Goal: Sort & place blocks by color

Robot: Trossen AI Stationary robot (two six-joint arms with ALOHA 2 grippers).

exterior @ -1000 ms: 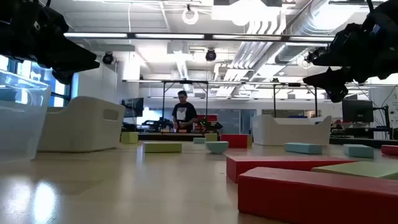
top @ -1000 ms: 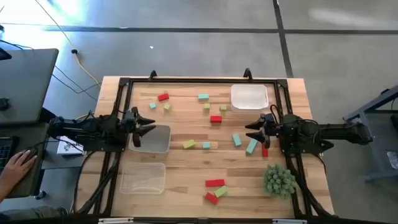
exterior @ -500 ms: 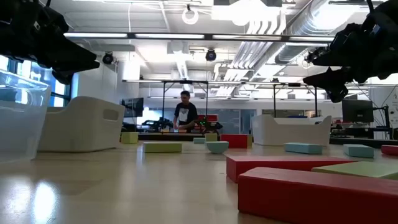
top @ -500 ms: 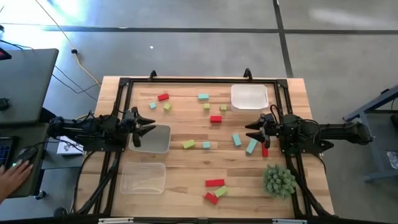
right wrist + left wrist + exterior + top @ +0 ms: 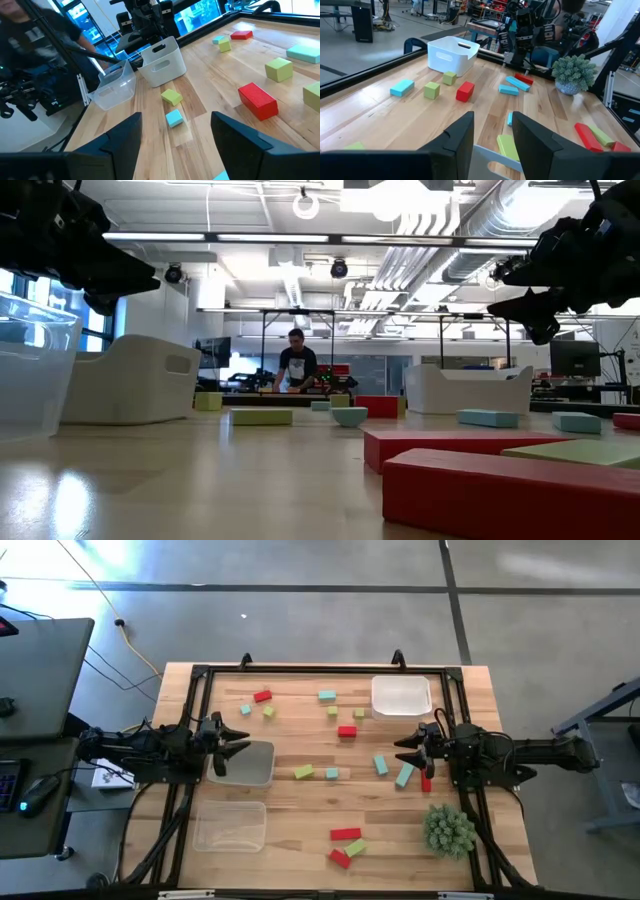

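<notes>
While both arms hang above the table, the left gripper (image 5: 240, 751) gapes empty over a tray (image 5: 247, 764) with nothing in it; small red, teal and yellow-green blocks (image 5: 346, 730) lie scattered across the middle; the right gripper (image 5: 408, 752) is spread wide, empty.

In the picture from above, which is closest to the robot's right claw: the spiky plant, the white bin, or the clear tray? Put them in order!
From the right gripper:
1. White bin, back of the table, same side.
2. Spiky plant, front corner, clearly farther.
3. Clear tray, front, far across on the left arm's side.
</notes>
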